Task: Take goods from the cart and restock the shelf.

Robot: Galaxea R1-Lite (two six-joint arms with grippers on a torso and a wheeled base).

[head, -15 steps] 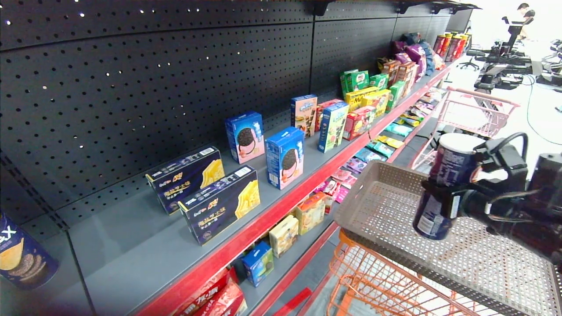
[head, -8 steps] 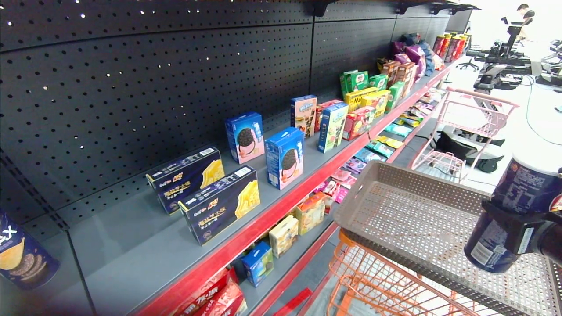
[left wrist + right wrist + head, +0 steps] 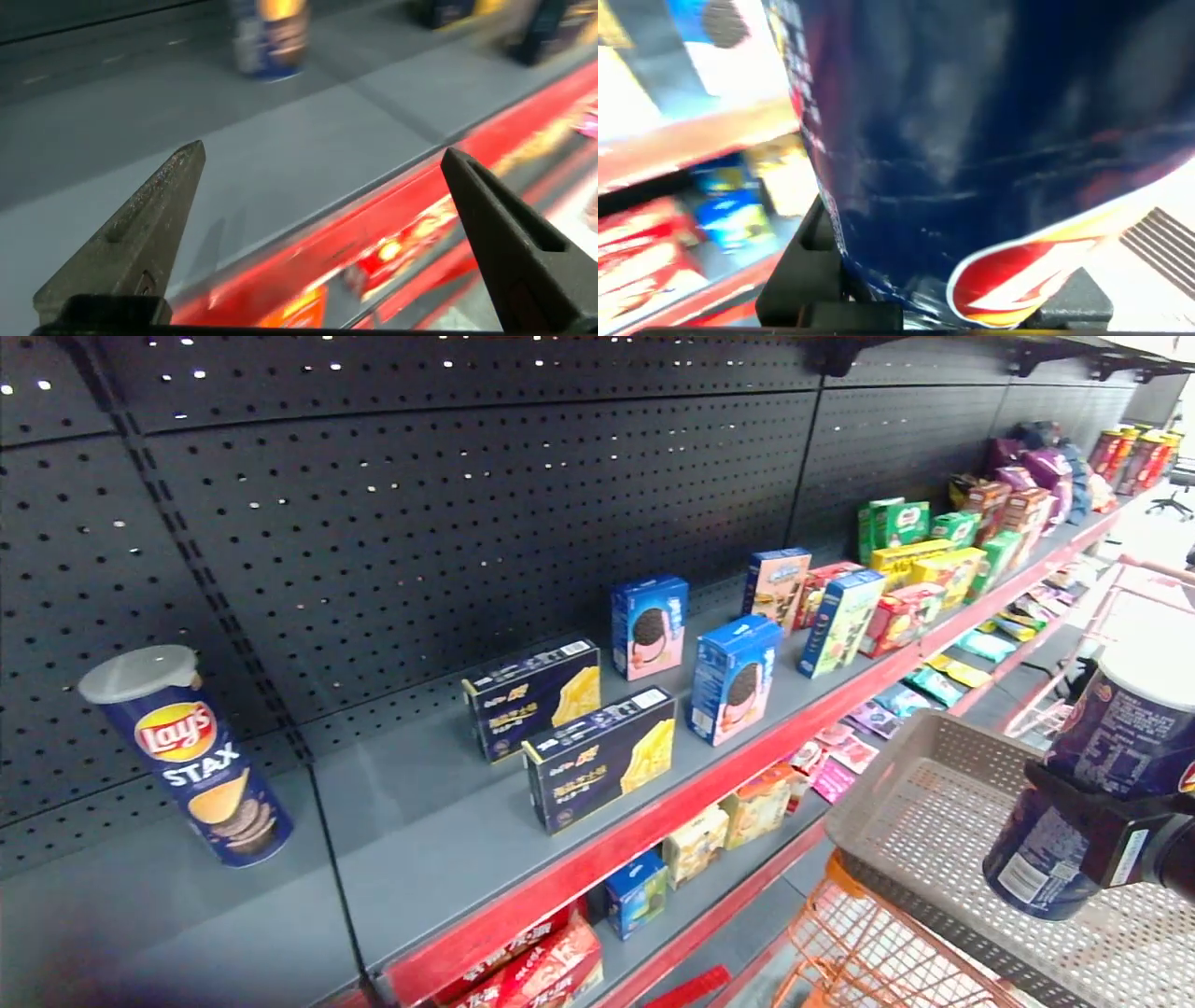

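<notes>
The right tool [image 3: 1106, 835] is clamped around the lower half of a dark blue chip can [image 3: 1106, 737], its black fingers [image 3: 808, 266] pressed against the can's sides. The can hangs with its pale lid uppermost (leaning a little) above the beige perforated tray [image 3: 924, 803] that sits on top of the orange wire cart [image 3: 859, 957], just in front of the shelf [image 3: 420, 859]. The left tool [image 3: 318, 233] hangs over the grey shelf board near its red front edge, its two fingers spread wide and gripping nothing. On the shelf a second can [image 3: 187, 756] of the same kind stands close to the pegboard back wall, well apart from the held one. Farther along the board stand two dark blue boxes [image 3: 532, 695] one before the other, then two blue cookie boxes [image 3: 733, 677], and beyond them a row of mixed coloured packets.
</notes>
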